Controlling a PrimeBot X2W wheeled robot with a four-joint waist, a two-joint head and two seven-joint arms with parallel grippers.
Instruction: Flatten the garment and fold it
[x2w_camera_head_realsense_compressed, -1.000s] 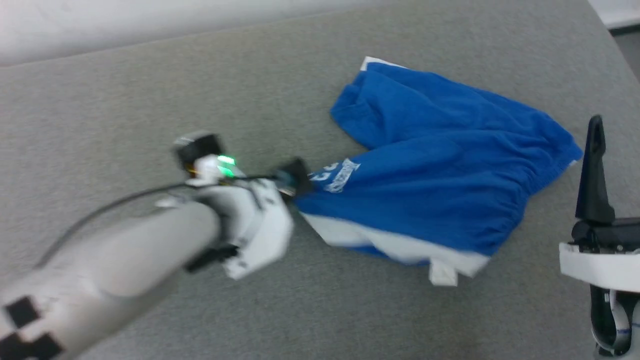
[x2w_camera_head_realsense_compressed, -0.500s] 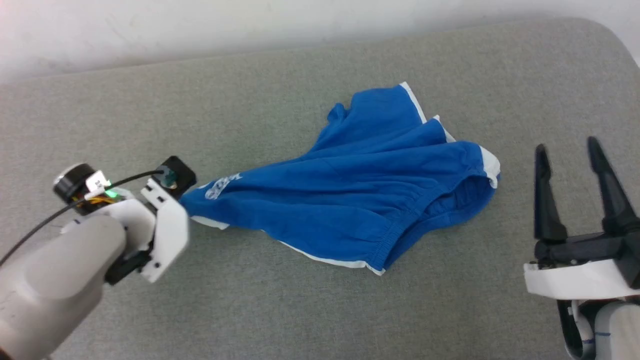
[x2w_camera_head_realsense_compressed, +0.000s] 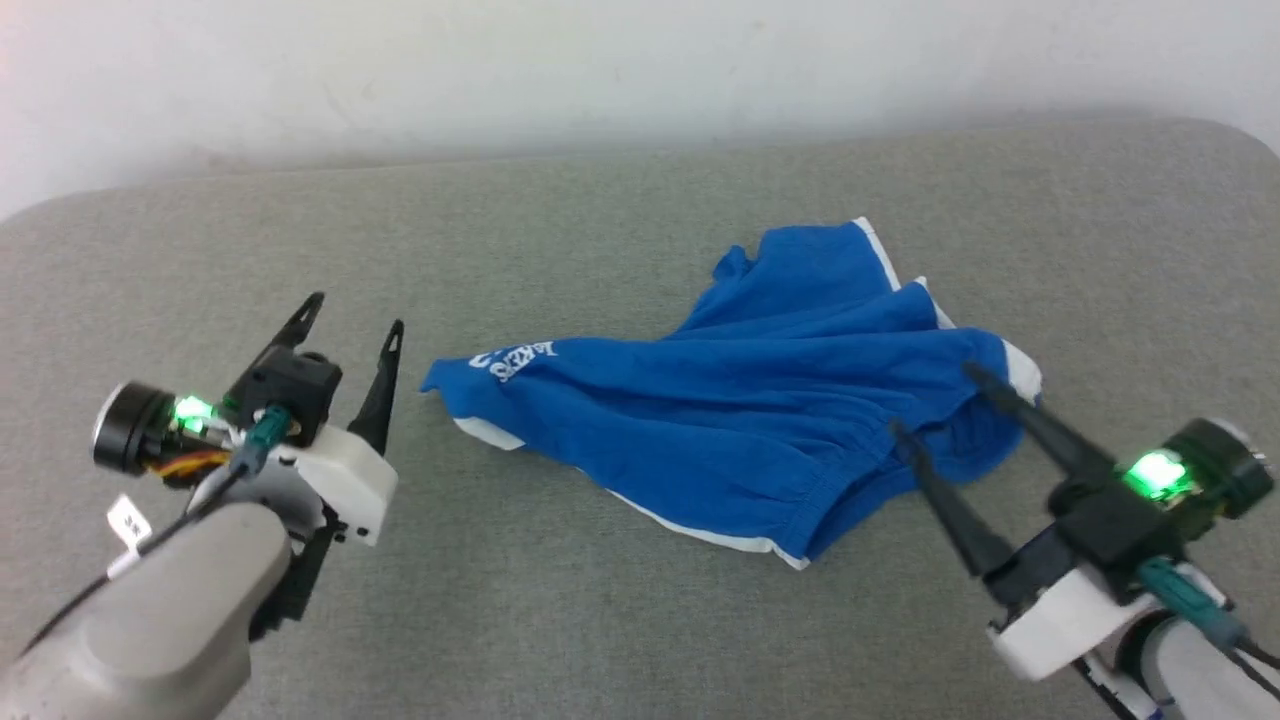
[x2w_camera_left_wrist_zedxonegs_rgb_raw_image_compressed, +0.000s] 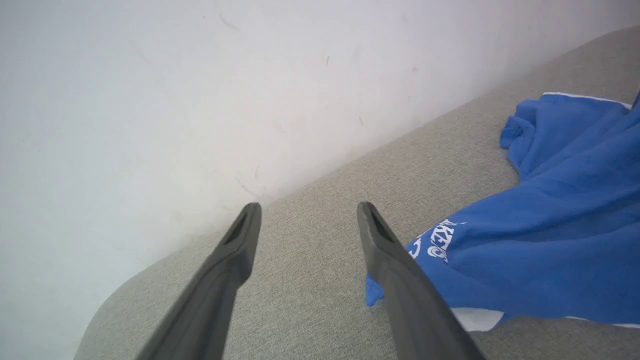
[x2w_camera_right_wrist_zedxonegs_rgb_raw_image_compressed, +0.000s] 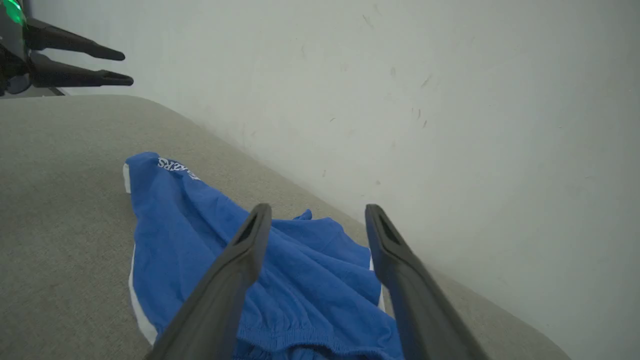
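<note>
Head view: the garment (x2w_camera_head_realsense_compressed: 760, 420) lies rumpled on the desk (x2w_camera_head_realsense_compressed: 600, 620), unfolded. The left claw (x2w_camera_head_realsense_compressed: 357, 312) is spread wide and empty beside the lettered corner. The right claw (x2w_camera_head_realsense_compressed: 932, 398) gapes at the waistband end. Left wrist view: cloth lies beside one finger. Right wrist view: the waistband lies below parted fingers. Flattening looks barely begun, and folding remains.

The left hand (x2w_camera_head_realsense_compressed: 357, 311) has let go of the shorts (x2w_camera_head_realsense_compressed: 760, 400); the right hand (x2w_camera_head_realsense_compressed: 933, 399) now overhangs them.
</note>
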